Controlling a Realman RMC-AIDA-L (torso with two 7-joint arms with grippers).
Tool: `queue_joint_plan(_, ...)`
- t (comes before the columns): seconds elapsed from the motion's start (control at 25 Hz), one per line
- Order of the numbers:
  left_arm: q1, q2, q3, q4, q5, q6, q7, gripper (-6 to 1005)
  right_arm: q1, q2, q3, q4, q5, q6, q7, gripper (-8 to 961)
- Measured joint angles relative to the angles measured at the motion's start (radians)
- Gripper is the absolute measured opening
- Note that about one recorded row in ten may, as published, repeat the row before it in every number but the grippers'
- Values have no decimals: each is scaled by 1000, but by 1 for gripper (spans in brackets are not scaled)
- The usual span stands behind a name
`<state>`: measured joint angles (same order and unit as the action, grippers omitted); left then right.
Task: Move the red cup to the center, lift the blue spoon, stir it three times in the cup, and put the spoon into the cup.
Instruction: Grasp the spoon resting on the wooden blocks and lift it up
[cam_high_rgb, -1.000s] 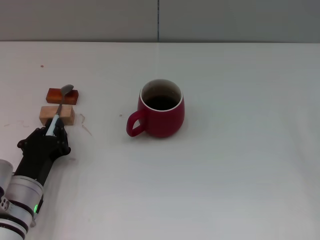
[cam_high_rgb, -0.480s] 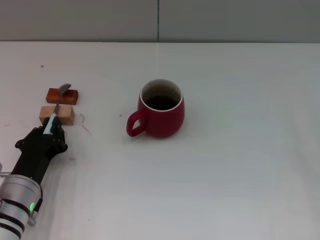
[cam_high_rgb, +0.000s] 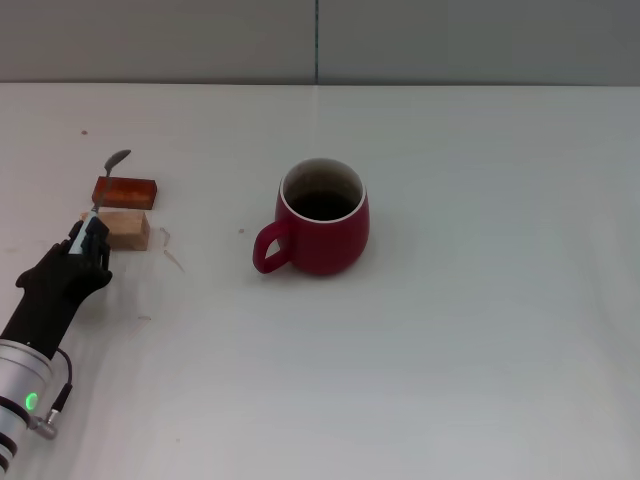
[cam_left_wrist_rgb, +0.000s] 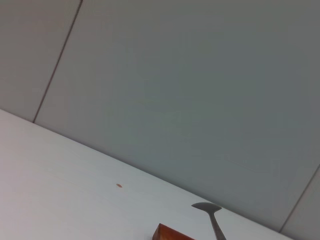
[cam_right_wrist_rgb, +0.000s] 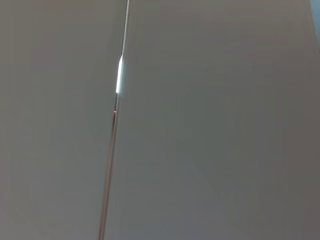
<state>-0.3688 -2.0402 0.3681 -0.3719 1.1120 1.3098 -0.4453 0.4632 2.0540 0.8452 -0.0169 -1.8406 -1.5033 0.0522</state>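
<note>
Since the blue spoon (cam_high_rgb: 103, 190) has to be carried to the red cup (cam_high_rgb: 321, 216), the left gripper (cam_high_rgb: 88, 240) has closed on its handle at about nine o'clock of the table (cam_high_rgb: 480, 350), bowl tilted above two wooden blocks (cam_high_rgb: 124, 192). The cup waits centrally, handle toward the spoon. No right gripper shows.

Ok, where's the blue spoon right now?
In the head view the blue spoon is at the table's left side, held by the left gripper, its bowl raised above the red-brown block, well left of the red cup.
</note>
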Motion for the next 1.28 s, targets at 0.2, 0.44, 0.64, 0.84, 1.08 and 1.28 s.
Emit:
queue_joint_plan(0.2, 29, -14, 0, 126, 72, 0, -240, 169, 1, 0, 0, -1, 0, 1, 0, 575)
queue_joint_plan(0.44, 34, -15, 0, 236, 189, 11, -473, 169, 4, 0, 0, -2, 0, 6, 0, 575)
queue_joint_plan(0.64, 35, -15, 3, 313, 266, 50, -626, 169, 5, 4, 0, -1, 0, 6, 0, 577)
queue_joint_plan(0.84, 37, -14, 16, 377, 301, 87, -723, 169, 2, 9, 0, -1, 0, 6, 0, 576)
queue_joint_plan(1.08, 41, -10, 82, 479, 315, 189, -846, 169, 0, 13, -1, -1, 0, 6, 0, 576)
queue_joint_plan(1.28, 50, 3, 116, 585, 316, 339, -995, 169, -3, 15, -2, -1, 0, 6, 0, 575)
